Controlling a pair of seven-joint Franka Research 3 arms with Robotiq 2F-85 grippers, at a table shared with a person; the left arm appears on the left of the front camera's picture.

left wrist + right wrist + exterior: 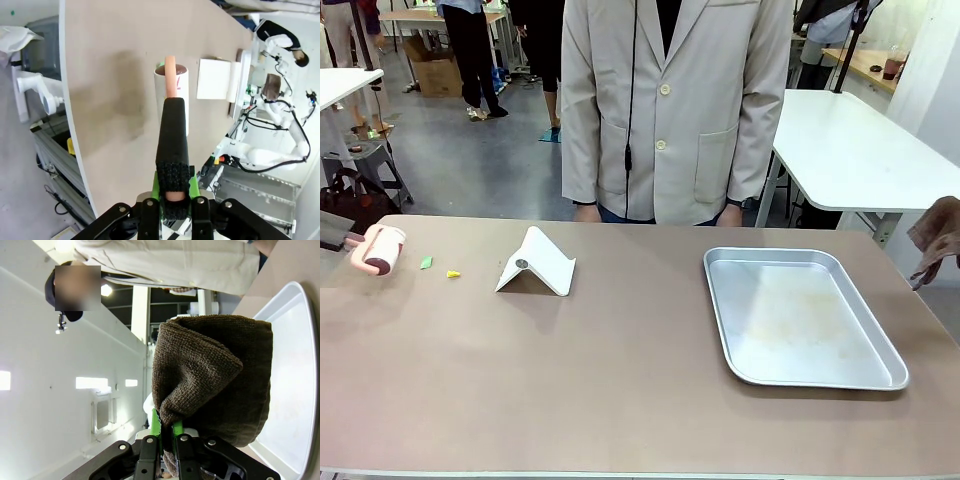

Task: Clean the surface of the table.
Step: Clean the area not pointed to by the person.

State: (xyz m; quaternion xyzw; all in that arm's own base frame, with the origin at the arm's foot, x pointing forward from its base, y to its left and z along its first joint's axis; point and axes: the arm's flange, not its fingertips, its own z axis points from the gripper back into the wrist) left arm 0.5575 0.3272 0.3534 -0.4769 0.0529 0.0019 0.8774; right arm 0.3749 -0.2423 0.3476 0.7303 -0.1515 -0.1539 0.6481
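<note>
Taupe-brown table [620, 400]: spans the front view, person standing at far edge.
Silver tray [800, 320]: on right half of top, bare.
White folded stand [542, 262]: left of centre, well apart from tray.
Brown cloth [215, 385]: clamped in right gripper [167, 432], at table's right edge beside tray.
Lint roller [382, 250]: far left. Black foam handle pinched tight by left gripper [173, 194], in line with fingers. Contact with top unclear.
Green scrap [425, 263], yellow scrap [453, 274]: on top just right of roller, toward stand. Left arm far nearer.
Views: front gives scraps and heading; left wrist gives the grip.
</note>
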